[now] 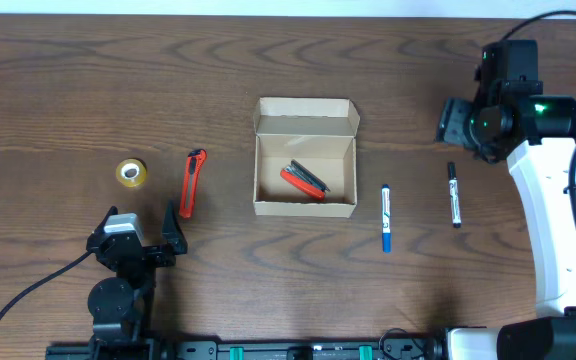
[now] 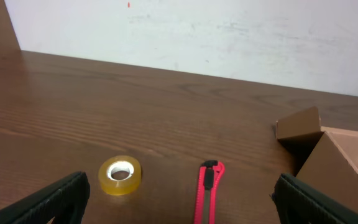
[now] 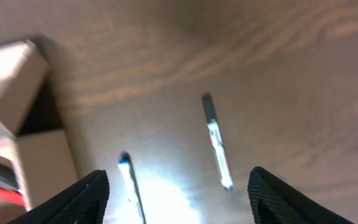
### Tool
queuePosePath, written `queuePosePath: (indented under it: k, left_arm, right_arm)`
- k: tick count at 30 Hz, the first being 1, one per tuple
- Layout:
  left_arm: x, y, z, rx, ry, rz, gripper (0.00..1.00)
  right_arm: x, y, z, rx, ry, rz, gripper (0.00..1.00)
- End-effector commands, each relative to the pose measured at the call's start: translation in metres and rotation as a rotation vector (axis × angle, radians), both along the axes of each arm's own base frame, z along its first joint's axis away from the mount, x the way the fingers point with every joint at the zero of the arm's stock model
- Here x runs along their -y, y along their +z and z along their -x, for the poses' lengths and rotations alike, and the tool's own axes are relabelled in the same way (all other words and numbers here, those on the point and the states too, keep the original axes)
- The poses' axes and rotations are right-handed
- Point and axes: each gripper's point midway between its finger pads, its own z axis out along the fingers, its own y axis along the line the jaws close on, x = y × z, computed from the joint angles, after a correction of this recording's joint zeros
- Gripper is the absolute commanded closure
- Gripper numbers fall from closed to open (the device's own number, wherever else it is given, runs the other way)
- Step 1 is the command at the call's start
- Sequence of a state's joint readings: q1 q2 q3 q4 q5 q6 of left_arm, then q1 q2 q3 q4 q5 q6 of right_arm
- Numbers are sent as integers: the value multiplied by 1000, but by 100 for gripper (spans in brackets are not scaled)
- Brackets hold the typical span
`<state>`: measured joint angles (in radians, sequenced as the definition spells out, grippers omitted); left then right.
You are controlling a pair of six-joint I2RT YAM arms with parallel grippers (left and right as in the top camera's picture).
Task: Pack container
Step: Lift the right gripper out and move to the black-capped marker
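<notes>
Middle left of the overhead view, a yellow tape roll [image 1: 131,172] lies flat on the dark wooden table [image 1: 68,80]. Just right of it is a red utility knife [image 1: 193,182], lengthwise up the frame and apart from the roll. Over to the right of centre, a blue marker [image 1: 386,217] and a black marker [image 1: 453,195] lie roughly parallel, not touching. A white wall [image 2: 229,31] runs behind the table's far edge.
</notes>
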<state>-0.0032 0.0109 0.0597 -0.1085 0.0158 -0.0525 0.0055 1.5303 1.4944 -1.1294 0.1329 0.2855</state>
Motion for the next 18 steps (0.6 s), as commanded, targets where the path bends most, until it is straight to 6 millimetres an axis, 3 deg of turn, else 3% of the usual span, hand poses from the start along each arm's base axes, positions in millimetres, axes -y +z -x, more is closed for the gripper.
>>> queuePosePath:
  k: [1, 6, 10, 14, 18]
  left_arm:
    - [1, -18, 0, -44, -5, 8, 5]
    - [1, -18, 0, -45, -5, 8, 5]
    - [1, -18, 0, -45, -5, 8, 5]
    - [1, -18, 0, -45, -5, 8, 5]
    - [1, -18, 0, -45, -5, 8, 5]
  right_arm:
    - [7, -5, 14, -30, -4, 34, 29]
    - [-1, -42, 36, -67, 81, -1, 29]
    - [0, -71, 49, -97, 261, -9, 27]
    - [24, -101, 70, -182, 245, -21, 27]
    - [34, -120, 68, -125, 253, -112, 27]
